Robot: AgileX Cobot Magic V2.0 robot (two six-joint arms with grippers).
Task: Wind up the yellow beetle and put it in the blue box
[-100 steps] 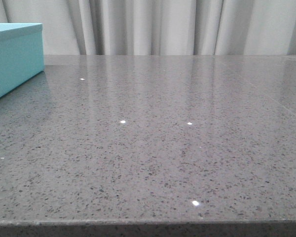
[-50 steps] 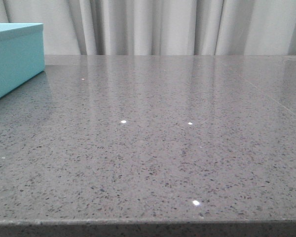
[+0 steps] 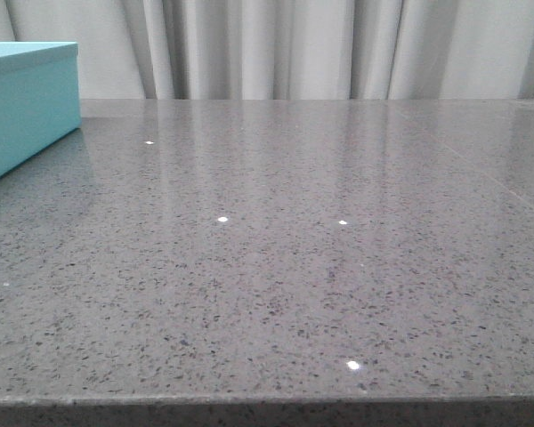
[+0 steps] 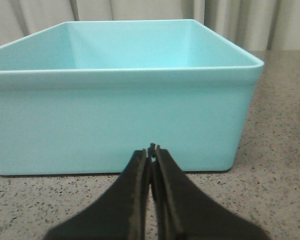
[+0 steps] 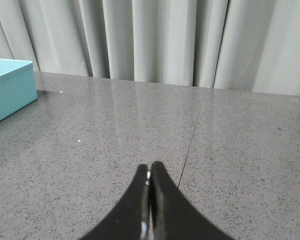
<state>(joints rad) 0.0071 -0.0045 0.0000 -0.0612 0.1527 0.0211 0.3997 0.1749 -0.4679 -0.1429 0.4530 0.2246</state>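
Blue box [image 4: 120, 120] sitting open-topped at worktop [image 3: 294, 267] left for loading; both claws, left [image 4: 151, 150] and right [image 5: 149, 172], resting clenched, empty; beetle showing in no view.

A grey speckled stone table [image 3: 303, 267] fills the front view, polished enough to carry small bright glints of light and pale vertical reflections. A thin seam [image 5: 192, 135] in its surface runs away ahead of the right jaws. Behind the far edge hangs a pale grey-white curtain [image 3: 294, 49] in soft vertical folds, evenly lit.
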